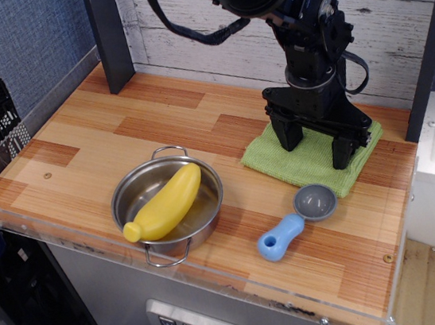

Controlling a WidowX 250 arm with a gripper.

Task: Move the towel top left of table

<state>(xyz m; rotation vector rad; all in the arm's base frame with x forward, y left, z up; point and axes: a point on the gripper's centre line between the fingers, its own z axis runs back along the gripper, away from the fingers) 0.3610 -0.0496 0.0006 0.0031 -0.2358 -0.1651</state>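
Note:
The light green folded towel [303,169] lies flat at the back right of the wood-plank table [102,137]. My black gripper [318,150] stands straight down over the towel, open, with both fingertips [344,160] pressed onto the cloth near its middle. The jaws are spread wide and hold nothing. The arm hides the towel's rear part.
A steel pot [168,203] holding a yellow squash-shaped toy [164,202] sits front centre. A blue and grey scoop [296,221] lies just in front of the towel. A dark post [109,36] stands at the back left; the plank wall [198,13] runs behind. A clear acrylic rim [176,276] edges the front.

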